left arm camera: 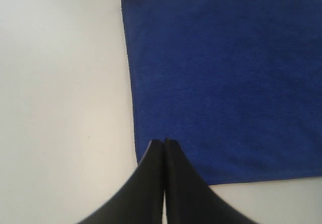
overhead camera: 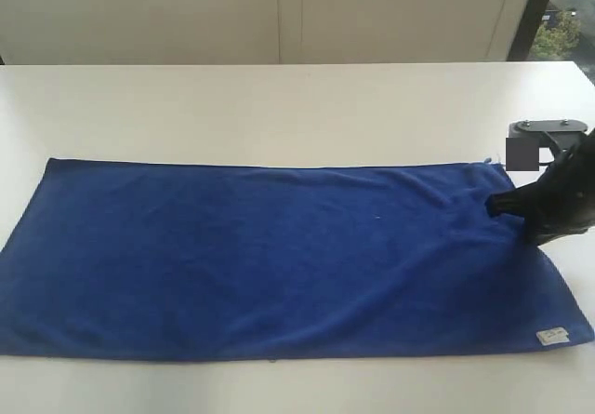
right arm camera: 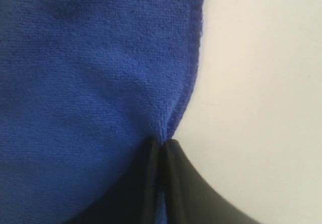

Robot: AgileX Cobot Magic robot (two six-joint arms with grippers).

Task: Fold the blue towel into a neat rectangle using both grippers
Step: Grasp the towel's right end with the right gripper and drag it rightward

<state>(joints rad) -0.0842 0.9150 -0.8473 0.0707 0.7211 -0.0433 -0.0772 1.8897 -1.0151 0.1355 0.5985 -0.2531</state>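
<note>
Closest in: small white label (overhead camera: 552, 337), stitched at the 5 o'clock corner of the blue towel (overhead camera: 279, 256). Lies flat and long on the white table (overhead camera: 279, 107), a stretched rectangle running from 9 to 3 o'clock. Soft, fuzzy nap, deep royal blue, with faint ripples through the middle and a narrow stitched hem all round.

Over at 3 o'clock, a pinch! Right gripper (overhead camera: 497, 204) clamped on the short edge, with a little pucker of cloth drawn toward its black tip. Confirmed from the right wrist view: fingers (right arm camera: 191, 183) pressed tight, hem gathered between them, fine looped microfibre plain to see against the smooth matte tabletop.

Left gripper (left arm camera: 164, 142) out of the exterior shot. Seen from its own wrist: tapered black fingers pressed together, nothing visible between them. Tips hang over the towel's other short edge, close to a corner. Not touching the cloth.

Behind the table at 12 o'clock, smooth pale wall panels (overhead camera: 279, 14). At 1 o'clock, a sliver of window (overhead camera: 567, 23) with greenery.
</note>
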